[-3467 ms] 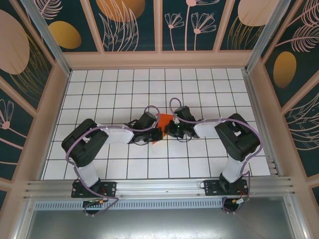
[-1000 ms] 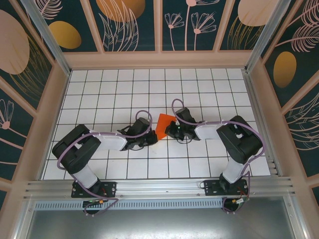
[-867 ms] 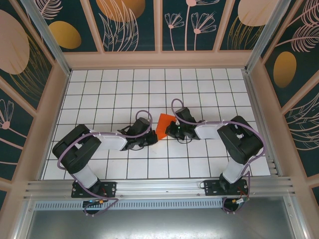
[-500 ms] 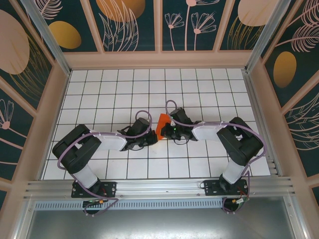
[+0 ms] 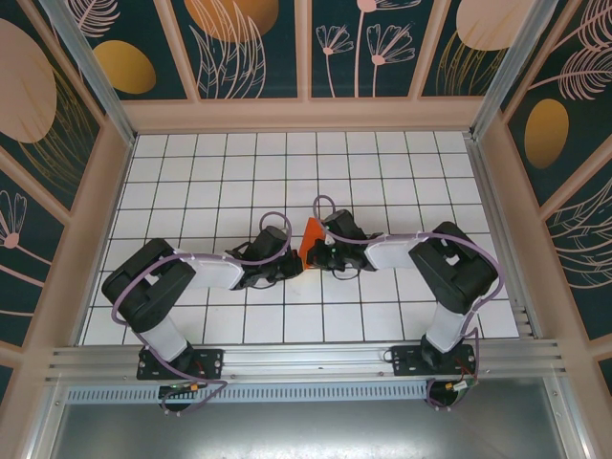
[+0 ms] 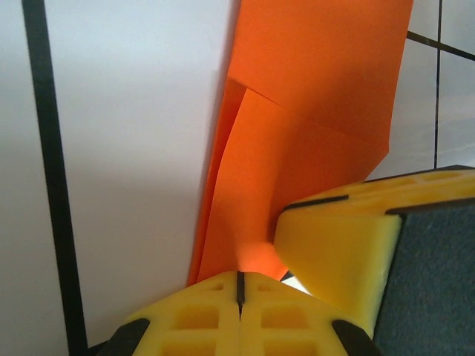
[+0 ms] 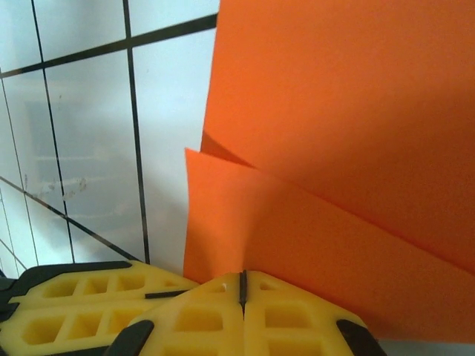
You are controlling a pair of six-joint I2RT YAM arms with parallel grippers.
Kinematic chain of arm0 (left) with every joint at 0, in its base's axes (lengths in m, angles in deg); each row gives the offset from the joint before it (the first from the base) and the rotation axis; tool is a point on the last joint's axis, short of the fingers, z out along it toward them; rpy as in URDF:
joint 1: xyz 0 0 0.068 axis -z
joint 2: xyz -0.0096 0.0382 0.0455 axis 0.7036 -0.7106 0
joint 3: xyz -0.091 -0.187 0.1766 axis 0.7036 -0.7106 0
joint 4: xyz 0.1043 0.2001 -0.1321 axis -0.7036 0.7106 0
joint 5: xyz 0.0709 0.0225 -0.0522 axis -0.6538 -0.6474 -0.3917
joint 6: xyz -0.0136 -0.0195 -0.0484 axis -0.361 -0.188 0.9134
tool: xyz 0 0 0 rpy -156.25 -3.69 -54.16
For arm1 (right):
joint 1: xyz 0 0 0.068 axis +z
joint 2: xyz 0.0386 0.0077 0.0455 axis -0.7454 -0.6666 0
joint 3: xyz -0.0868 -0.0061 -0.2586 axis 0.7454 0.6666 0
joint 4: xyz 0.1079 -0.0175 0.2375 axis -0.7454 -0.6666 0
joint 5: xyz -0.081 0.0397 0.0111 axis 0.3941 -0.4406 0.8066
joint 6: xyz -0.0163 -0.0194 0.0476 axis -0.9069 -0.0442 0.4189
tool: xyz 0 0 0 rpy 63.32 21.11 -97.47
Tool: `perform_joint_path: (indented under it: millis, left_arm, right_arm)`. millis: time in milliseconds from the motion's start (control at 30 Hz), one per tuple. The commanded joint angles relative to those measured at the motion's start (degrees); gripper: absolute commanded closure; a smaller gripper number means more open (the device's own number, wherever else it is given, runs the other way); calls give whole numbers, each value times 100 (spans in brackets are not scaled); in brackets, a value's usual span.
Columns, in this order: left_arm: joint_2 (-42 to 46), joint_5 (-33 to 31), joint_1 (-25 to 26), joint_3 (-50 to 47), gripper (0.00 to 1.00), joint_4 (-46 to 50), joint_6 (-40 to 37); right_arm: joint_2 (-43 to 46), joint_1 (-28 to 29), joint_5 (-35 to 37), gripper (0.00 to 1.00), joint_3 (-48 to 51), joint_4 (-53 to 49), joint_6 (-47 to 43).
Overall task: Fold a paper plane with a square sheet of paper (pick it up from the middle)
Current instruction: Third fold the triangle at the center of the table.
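We saw the square sheet of paper [image 5: 309, 240], partly folded, held between both grippers near the middle of the tiled table [image 5: 191, 191]. The left gripper [image 6: 239, 285] was clamped on its lower corner, the paper rising away from the fingertips. The right gripper [image 7: 243, 285] pinched a neighbouring folded edge, just beside the left

Cut off by upper and right edges, beyond the right fingers [image 7: 289, 315]: square sheet of paper [image 7: 334, 111]; near corner hidden between the left fingers [image 6: 282, 315].
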Motion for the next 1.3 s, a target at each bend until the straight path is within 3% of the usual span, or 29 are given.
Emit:
perform_joint_path:
  millis: [0,300,567,867,933,1033,1133,1267]
  left_arm:
    - [-399,-134,27,-191,100,674,44]
    - [-320,-306,24,-202,100,1008,67]
    - [-332,-236,26,-248,100,1182,-30]
    - [199,1,18,143,100,869,-70]
    - [382,-89,19,336,97,821,-55]
    - [606,-263,21,543,79,579,45]
    - [721,-655,24,628,68,421,122]
    - [614,-740,25,800,65,388,118]
  right_arm:
    - [18,82,-120,100,-188,-1,18]
    - [-238,-201,390,100,109,-261,115]
    - [406,-1228,959,100,382,-652,-666]
    - [1638,-1275,756,100,423,-611,-436]
    - [1892,-1275,697,93,500,-597,-293]
    - [2129,-1304,444,77,623,-546,-186]
    - [2243,-1359,194,56,747,-426,-129]
    - [2165,-1411,-320,40,871,-71,148]
